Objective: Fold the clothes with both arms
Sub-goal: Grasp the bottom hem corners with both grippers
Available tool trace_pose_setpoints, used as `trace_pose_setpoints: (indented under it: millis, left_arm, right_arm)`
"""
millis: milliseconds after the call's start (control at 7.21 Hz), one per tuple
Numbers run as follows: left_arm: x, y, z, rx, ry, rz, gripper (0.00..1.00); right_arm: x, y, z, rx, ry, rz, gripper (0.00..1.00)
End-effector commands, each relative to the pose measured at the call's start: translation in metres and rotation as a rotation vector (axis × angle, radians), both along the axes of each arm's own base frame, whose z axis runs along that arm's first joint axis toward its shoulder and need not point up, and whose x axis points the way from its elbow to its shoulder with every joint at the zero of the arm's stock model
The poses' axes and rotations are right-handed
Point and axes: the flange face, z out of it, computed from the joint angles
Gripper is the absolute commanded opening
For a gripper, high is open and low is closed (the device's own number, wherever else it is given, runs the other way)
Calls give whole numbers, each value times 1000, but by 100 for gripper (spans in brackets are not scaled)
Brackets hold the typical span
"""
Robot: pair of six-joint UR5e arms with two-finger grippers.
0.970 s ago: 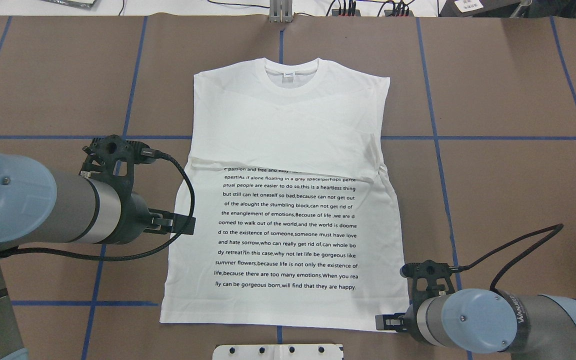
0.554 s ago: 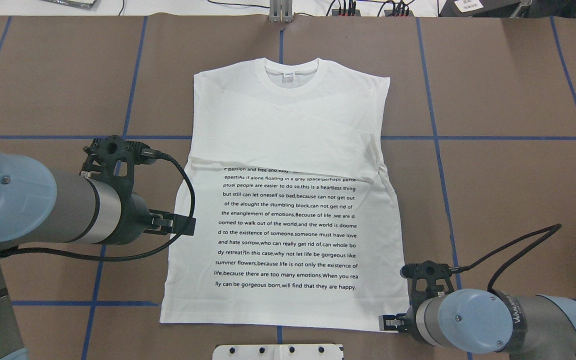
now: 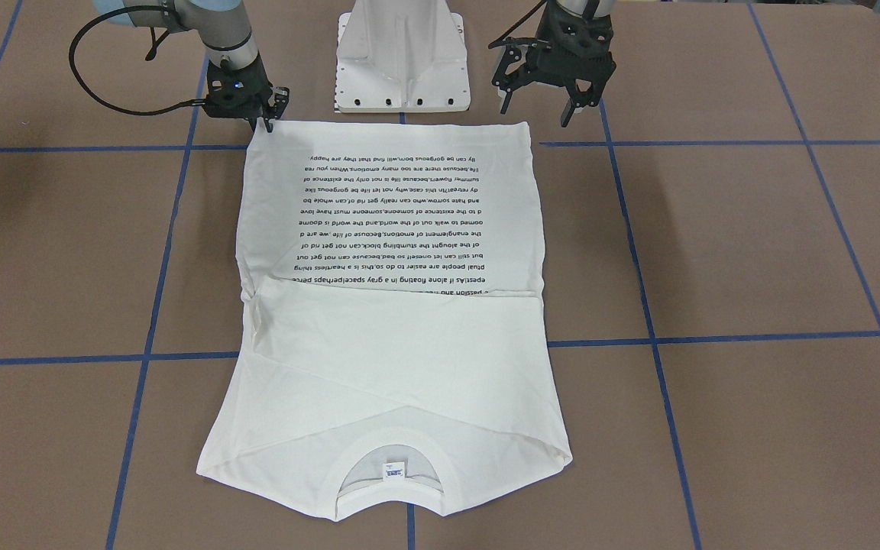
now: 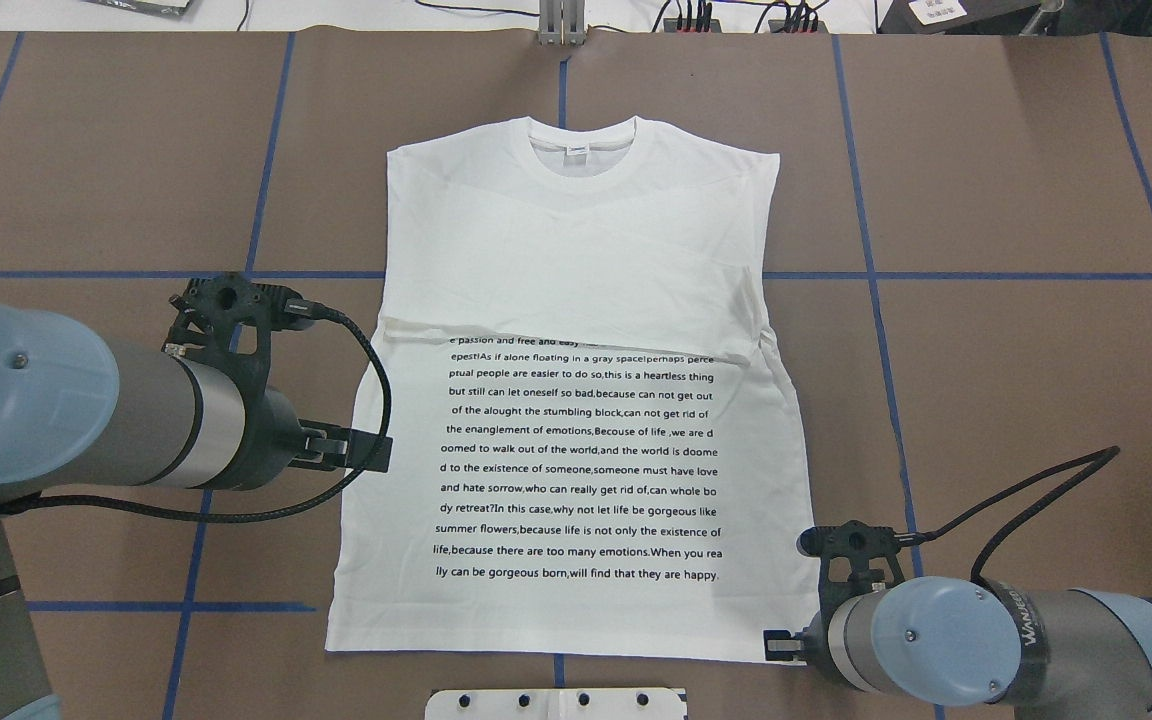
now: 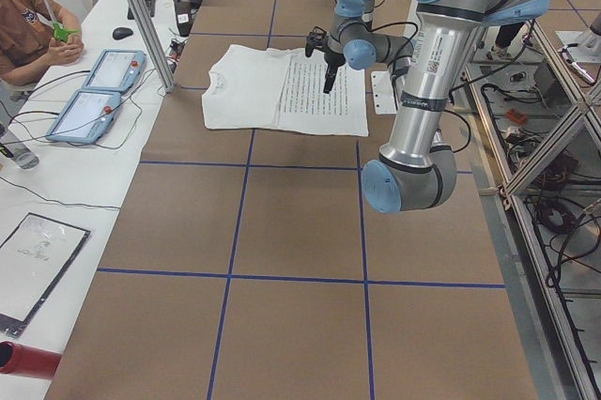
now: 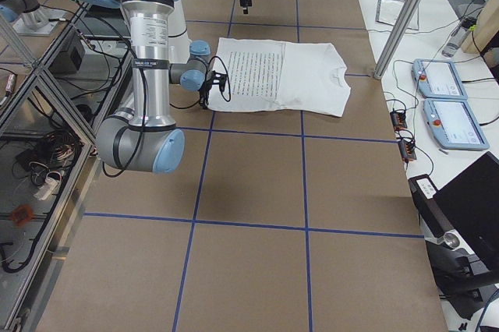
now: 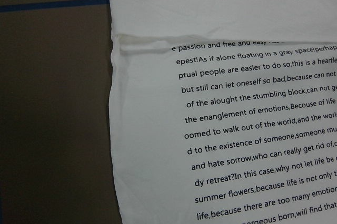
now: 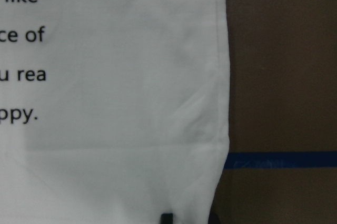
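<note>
Nearest the robot, the hem of the white long-sleeved cotton T-shirt (image 4: 576,250) is being worked at its near right corner. The right arm's black claw gripper (image 3: 267,118) is being held low there, with one fingertip resting on the cloth in the right wrist view. That gripper is closing on the corner and is not yet clamped. On the left, the left arm's black claw gripper (image 3: 534,114) is being held raised with its fingers spread wide and nothing between them. It is hanging by the shirt's left edge, toward the near left hem corner, and is clear of the cloth.

The shirt is being kept flat at the middle of the brown table (image 4: 986,400), which is marked with blue tape lines. Its block of small black text (image 4: 576,460) is facing up on the near half. Farther off, a folded layer is crossing the chest and covering the top line of text, so the sleeves are judged to be tucked in. The ribbed round collar (image 4: 581,183) is lying at the far end.

The step in hand is judged to be the taking of both hem corners. For the next move, the left gripper is being called on to descend to its corner. Both grippers must then close through every layer, and the hem must be lifted level and carried far toward the collar.
</note>
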Motion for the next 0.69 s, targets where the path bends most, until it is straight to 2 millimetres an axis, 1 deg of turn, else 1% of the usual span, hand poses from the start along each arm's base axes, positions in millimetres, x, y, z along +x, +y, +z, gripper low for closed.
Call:
trace_pose_setpoints:
  millis: [0,139,277,416,554]
  left_arm:
    - [1,0,1,-1,-2,1,99]
    - [8,-3,8,-12,-19,1,99]
    - [25,-8,28,-58,-61,-10,99]
    - [30,-8,36,-160,-56,-77,99]
    - [42,10,34,-247,-39,-103,99]
  right_arm:
    - [0,-6,-9,1,-19,11,0]
    - [1,-14,-18,4,-37,28,0]
    - [9,-19,-29,13,-60,44,0]
    - [12,-23,-34,15,-71,55,0]
    - [16,-31,-36,12,-79,68,0]
